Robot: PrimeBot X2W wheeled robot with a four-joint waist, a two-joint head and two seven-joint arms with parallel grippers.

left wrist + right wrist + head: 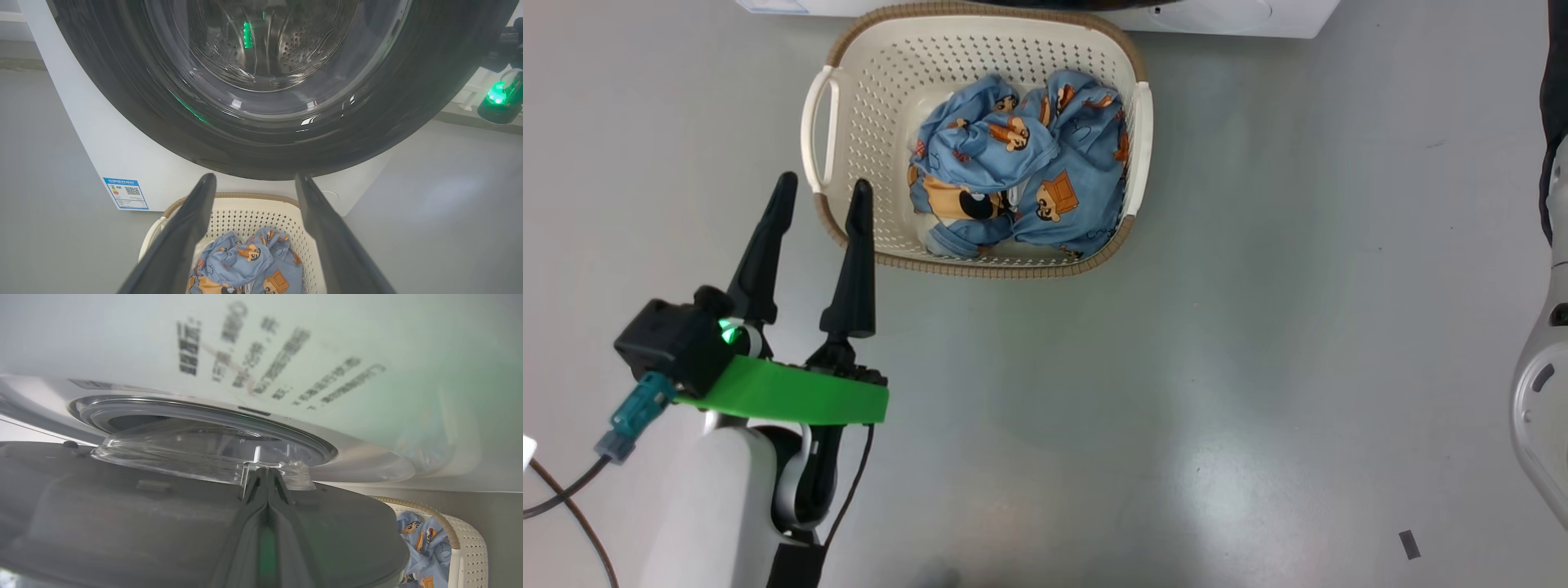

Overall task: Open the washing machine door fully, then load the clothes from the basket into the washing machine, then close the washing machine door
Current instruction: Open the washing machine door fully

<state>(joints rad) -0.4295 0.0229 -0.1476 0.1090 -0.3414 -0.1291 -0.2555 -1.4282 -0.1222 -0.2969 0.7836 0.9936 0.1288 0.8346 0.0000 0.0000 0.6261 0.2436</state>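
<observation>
The cream basket (1137,139) stands on the floor just in front of the washing machine (1225,20), with the light blue printed clothes (1021,163) bunched in its right half. My left gripper (823,183) hangs open over the basket's near left corner, holding nothing. In the left wrist view the open fingers frame the basket (253,216) and clothes (245,261) below the washing machine door (122,102). The door (122,522) stands ajar. My right gripper (267,473) is shut behind it, tips at the glass bowl (184,453) on the door's inner side.
Grey floor surrounds the basket. My right forearm (1539,384) rises along the right edge of the head view. A blue label (126,194) sits low on the machine's white front (122,163). A cable (564,490) trails at the lower left.
</observation>
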